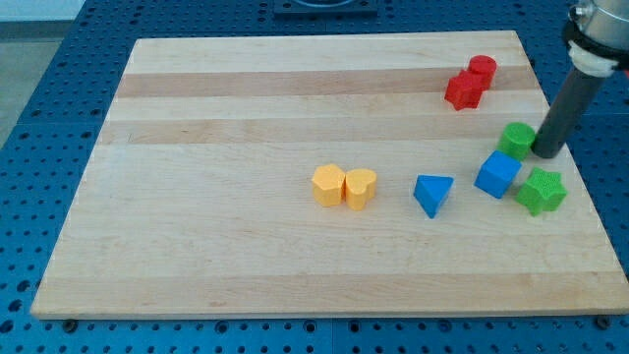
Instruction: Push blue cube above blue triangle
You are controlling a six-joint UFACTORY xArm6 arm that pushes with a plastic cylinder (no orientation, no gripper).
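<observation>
The blue cube sits at the view's right, just right of and slightly higher than the blue triangle. My dark rod comes down from the upper right. Its tip rests on the board just right of the green cylinder, above and to the right of the blue cube. The tip does not touch the blue cube.
A green star-shaped block lies right of the blue cube. Two red blocks sit touching near the top right. A yellow hexagon-like block and a yellow heart touch at the centre. The wooden board lies on a blue perforated table.
</observation>
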